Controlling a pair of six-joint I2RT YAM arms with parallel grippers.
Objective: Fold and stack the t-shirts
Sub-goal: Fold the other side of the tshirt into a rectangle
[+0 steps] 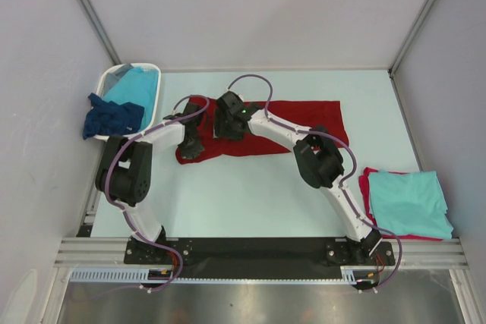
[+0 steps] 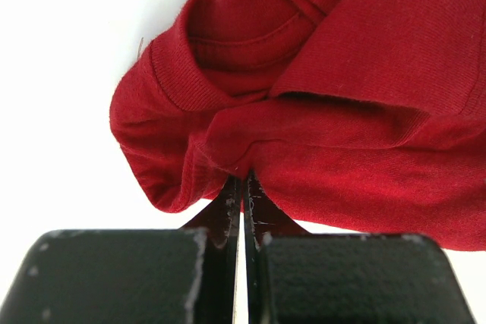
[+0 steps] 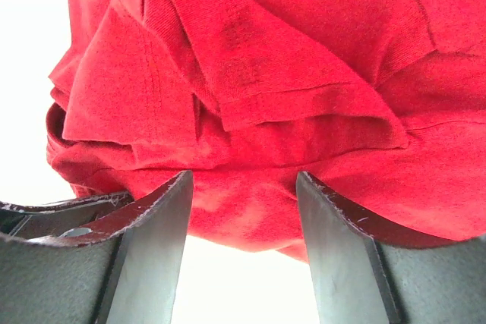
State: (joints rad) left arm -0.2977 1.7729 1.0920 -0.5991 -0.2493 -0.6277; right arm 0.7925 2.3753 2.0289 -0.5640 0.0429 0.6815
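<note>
The dark red t-shirt lies spread across the middle of the table, bunched at its left end. My left gripper sits on that bunched end. In the left wrist view it is shut on a fold of the red cloth just below the collar. My right gripper is beside it, slightly farther back. In the right wrist view it stands open, with crumpled red fabric lying across the gap at the fingertips but not pinched.
A white basket at the back left holds a turquoise t-shirt, and a dark navy one hangs over its left rim. At the right front, a folded turquoise t-shirt lies on a red one.
</note>
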